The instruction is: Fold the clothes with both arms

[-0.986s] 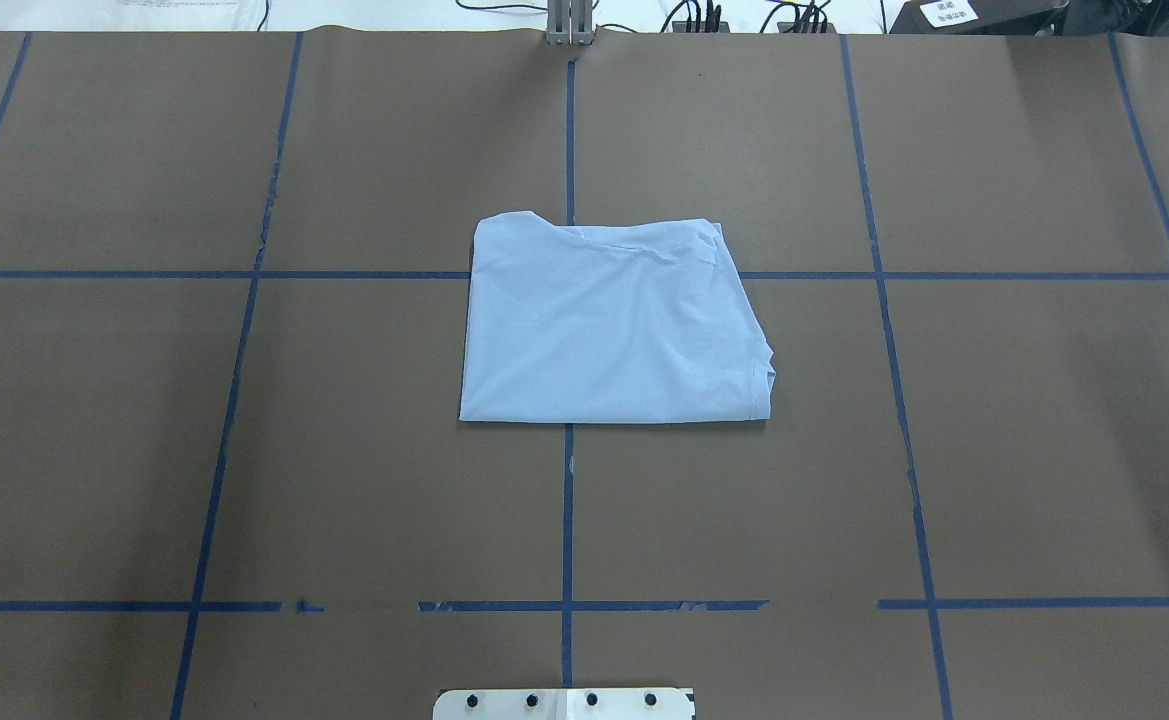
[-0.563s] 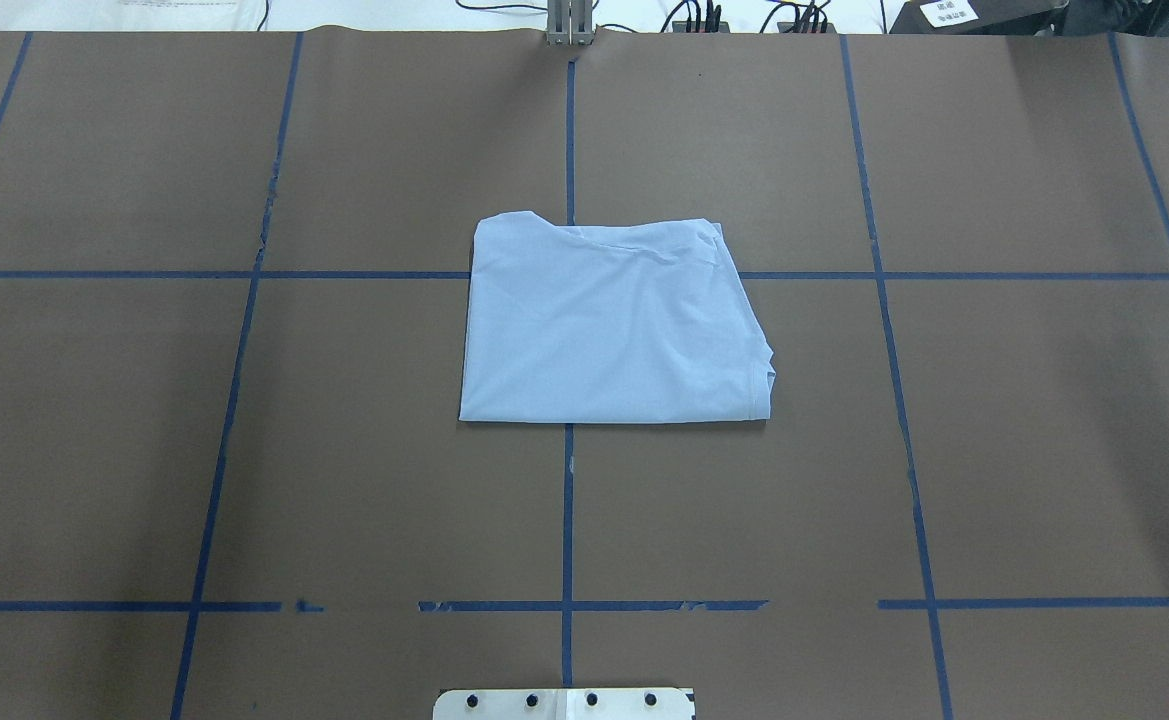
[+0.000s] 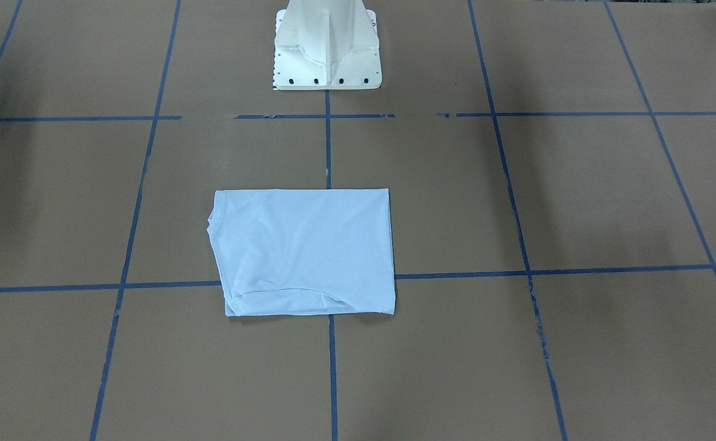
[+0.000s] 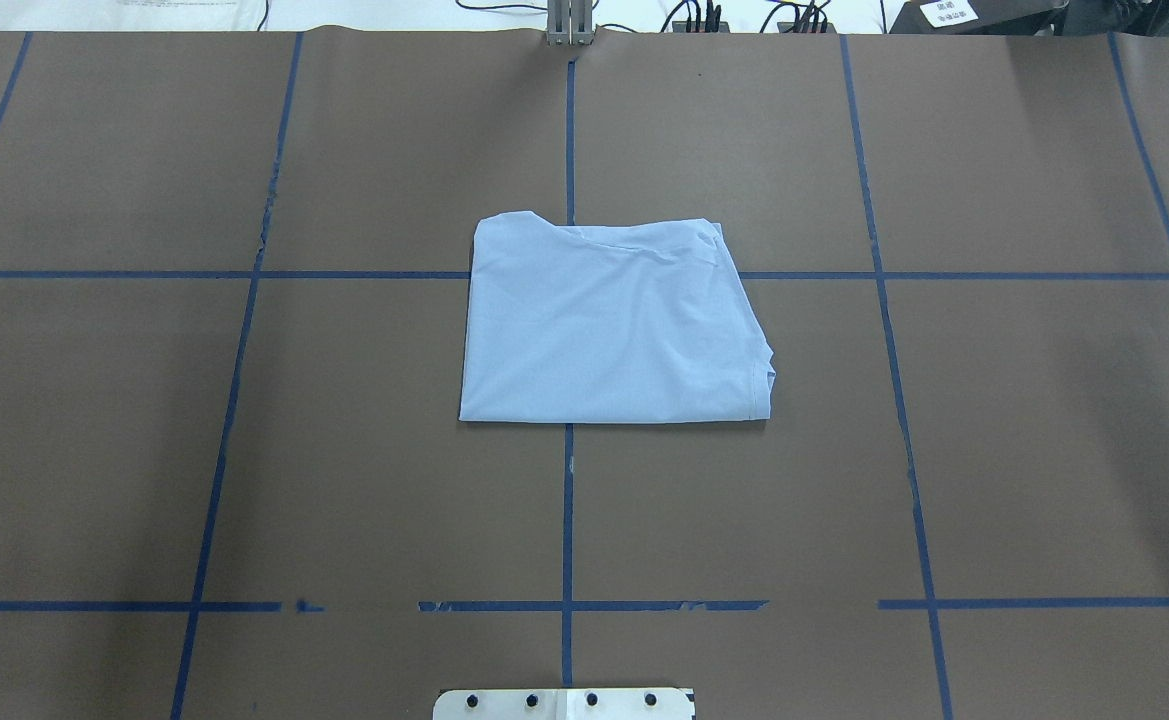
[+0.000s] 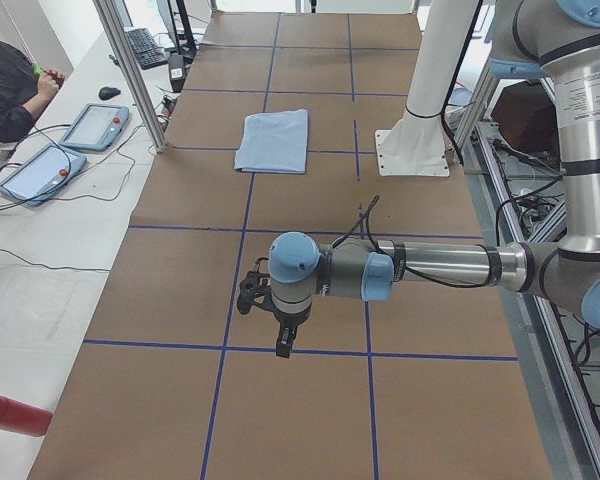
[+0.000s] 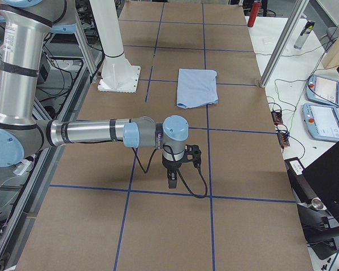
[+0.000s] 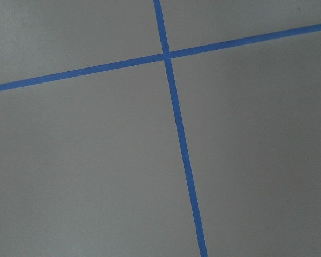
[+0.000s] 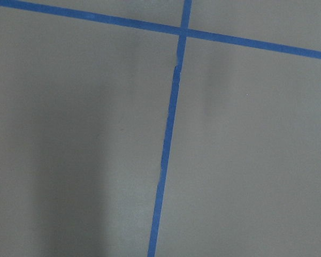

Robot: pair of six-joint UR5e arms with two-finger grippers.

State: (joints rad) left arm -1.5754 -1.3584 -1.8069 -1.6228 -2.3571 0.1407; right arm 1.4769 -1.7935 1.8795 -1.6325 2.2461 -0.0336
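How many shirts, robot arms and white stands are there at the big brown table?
T-shirt: 1
Robot arms: 2, the left arm and the right arm
White pedestal: 1
Total: 4

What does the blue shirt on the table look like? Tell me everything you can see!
The T-shirt is pale blue, of thin, soft-looking cloth. It is folded into a roughly rectangular packet and lies flat with a few light creases. A stitched hem shows along one side edge. No print or label is showing. It rests in the middle of the brown table, covering a crossing of blue tape lines. Only the table touches it.
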